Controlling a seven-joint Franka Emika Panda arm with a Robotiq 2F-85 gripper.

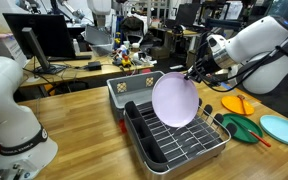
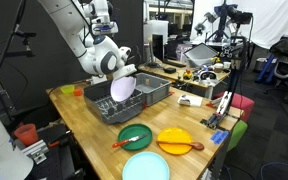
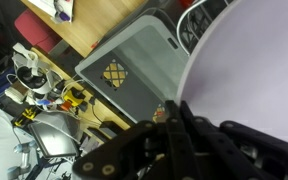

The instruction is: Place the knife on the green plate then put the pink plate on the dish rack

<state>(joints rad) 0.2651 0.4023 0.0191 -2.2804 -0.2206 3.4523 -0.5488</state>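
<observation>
The fingers [image 1: 192,73] are clamped on the rim of the pink plate [image 1: 174,98], holding it on edge over the dish rack [image 1: 179,145], probably so it can slot upright between the wires. The knife [image 1: 252,133] already lies on the green plate [image 1: 239,126] on the desk [image 1: 84,110], so only the racking seems left.

Pale pink plate [image 1: 174,98] stands on edge over the silver wire dish rack [image 1: 184,148]; near the rack, the red-orange knife [image 2: 130,140] lies across the dark green plate [image 2: 144,131].
</observation>
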